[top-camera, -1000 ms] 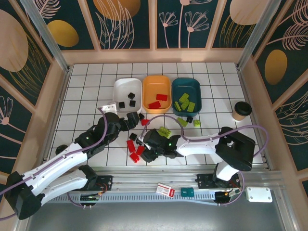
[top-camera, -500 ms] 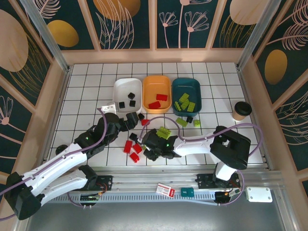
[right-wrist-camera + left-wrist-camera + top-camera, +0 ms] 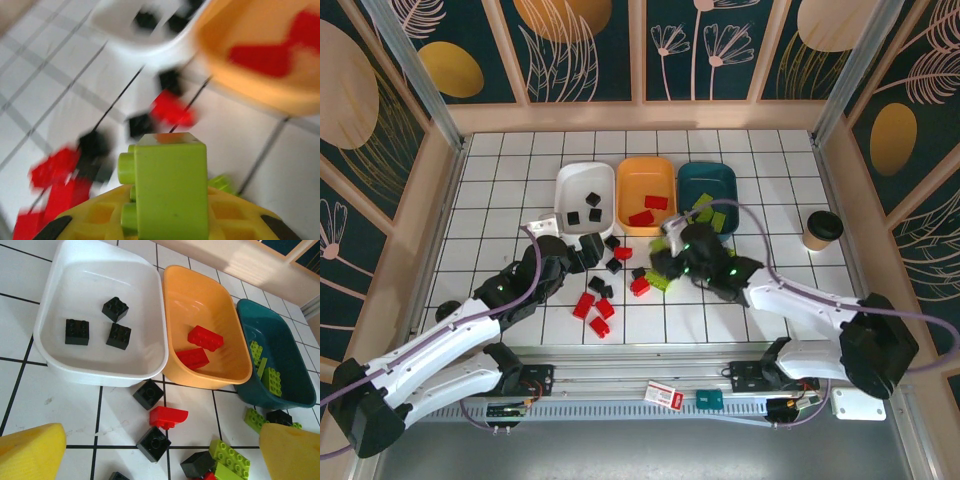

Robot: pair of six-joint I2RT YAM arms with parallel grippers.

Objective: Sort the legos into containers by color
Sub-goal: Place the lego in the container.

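Orange tray (image 3: 642, 178) taken as the marker, middle of a row of three. From above, white tray (image 3: 582, 177) tight against its left side, teal tray (image 3: 705, 178) tight against its right. Well beyond the teal tray, on the side away from the orange tray, a paper cup (image 3: 822, 230) with a black lid.

Right gripper (image 3: 662, 268) just in front of the orange tray's near edge, pinching a lime-green brick (image 3: 172, 192). From above, hard to read that pinch, with brick and claw crowded together. From the right wrist, plain enough: brick upright between the yellow fingers (image 3: 95, 220), studs pointing sideways, everything behind smeared with blur, orange tray looming at upper right.

Left gripper (image 3: 588, 250) in front of the white tray, off the orange tray's near left corner, spread wide and gripping nothing. From the left wrist, yellow pads (image 3: 30, 450) far apart at the two lower corners, loose legos (image 3: 153, 443) on the tiles between them.

Sharper from that wrist than from overhead: three black cubes (image 3: 77, 331) in the white tray, two red bricks (image 3: 205, 338) in the orange tray, several lime-green ones in the teal tray. Just before the orange tray's near edge, scattered black, red and lime-green pieces. Farther from the orange tray toward the arms, seen from above, a cluster of loose red pieces (image 3: 595, 312).
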